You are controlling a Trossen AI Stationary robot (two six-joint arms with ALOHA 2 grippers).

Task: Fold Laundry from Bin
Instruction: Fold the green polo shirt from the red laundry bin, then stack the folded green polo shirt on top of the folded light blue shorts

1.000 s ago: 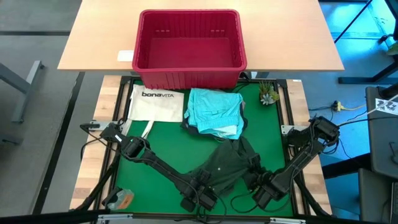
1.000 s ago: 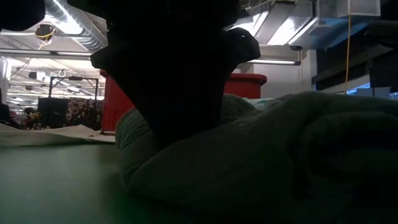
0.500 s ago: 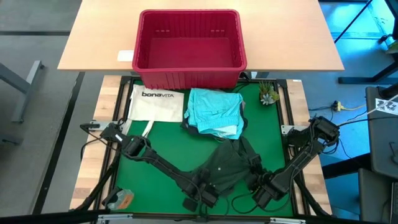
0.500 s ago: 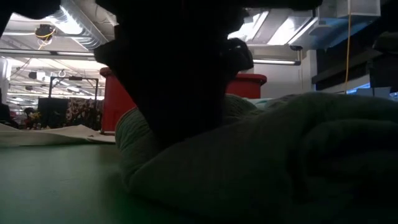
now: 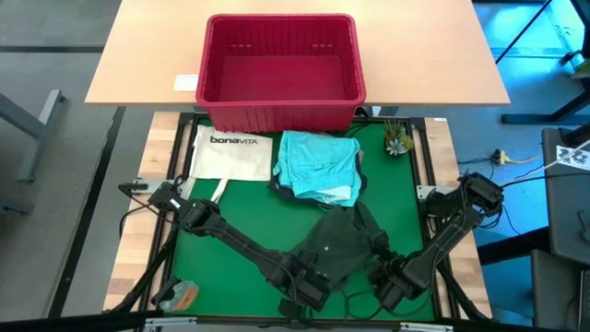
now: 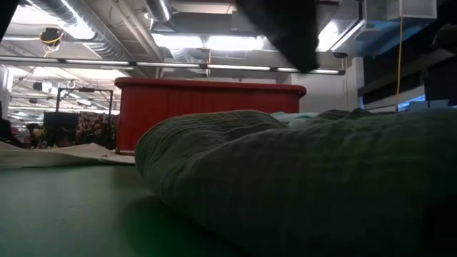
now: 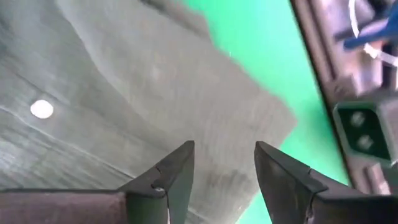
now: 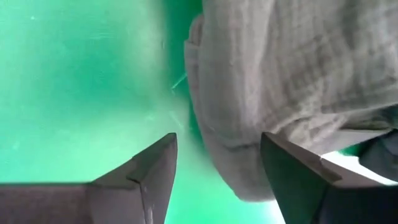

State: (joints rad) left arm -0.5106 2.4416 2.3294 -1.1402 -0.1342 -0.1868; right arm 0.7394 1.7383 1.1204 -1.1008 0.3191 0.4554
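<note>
Both spread: left gripper (image 7: pixel 224 163) and right gripper (image 8: pixel 217 158), over crumpled dark green cloth garment (image 5: pixel 336 244), lower centre. Risk: snagging fabric, undoing fold.

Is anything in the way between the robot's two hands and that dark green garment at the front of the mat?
Nothing visible. The left hand and right hand are both open just above the dark green garment, with only air between. The turquoise garment and white bag lie farther back.
</note>
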